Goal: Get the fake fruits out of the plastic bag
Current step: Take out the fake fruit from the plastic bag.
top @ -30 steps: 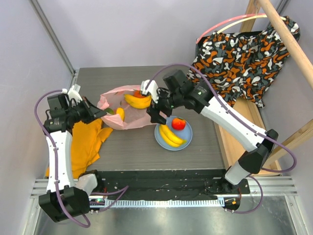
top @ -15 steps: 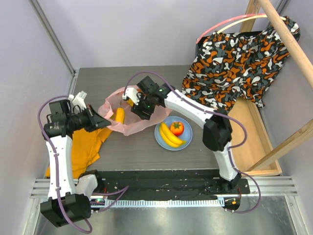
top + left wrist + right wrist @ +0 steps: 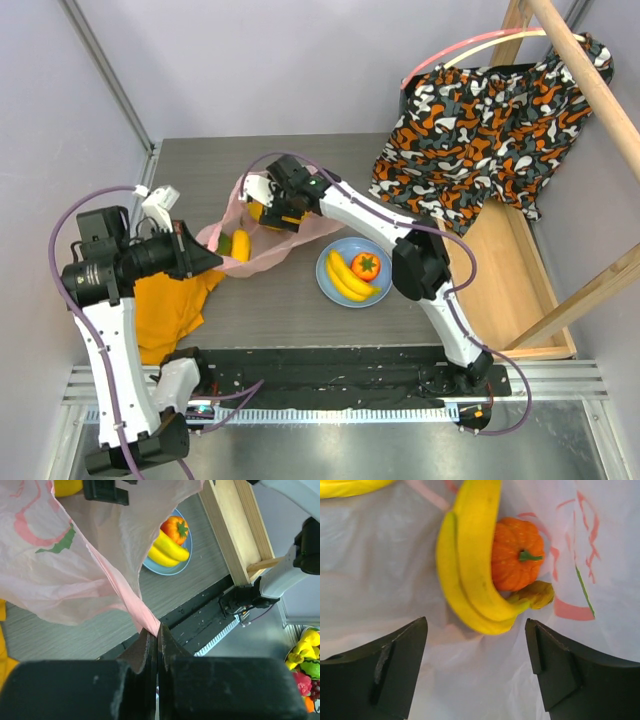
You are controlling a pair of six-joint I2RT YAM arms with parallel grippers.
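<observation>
1. Pinching a stretched strip of the plastic bag [image 3: 60, 580] in the left hand [image 3: 157, 630], clamped tight on it. Judged: to tension the film and keep the mouth open.
2. Hovering the right hand [image 3: 476, 670] over the bag's contents with fingers wide apart, touching nothing.
3. Inside the bag, lying on the worktop [image 3: 280, 300]: banana bunch [image 3: 470, 580], inner curve wrapped against the orange ridged fruit [image 3: 515, 555].
4. Long axis of that bunch: up-down in the right wrist view, crosswise to the hand's closing line, stem end at bottom right. Judged good for a grip across the width.
5. Out on the blue plate [image 3: 384, 283]: second banana bunch [image 3: 345, 277], red fruit [image 3: 365, 265].
</observation>
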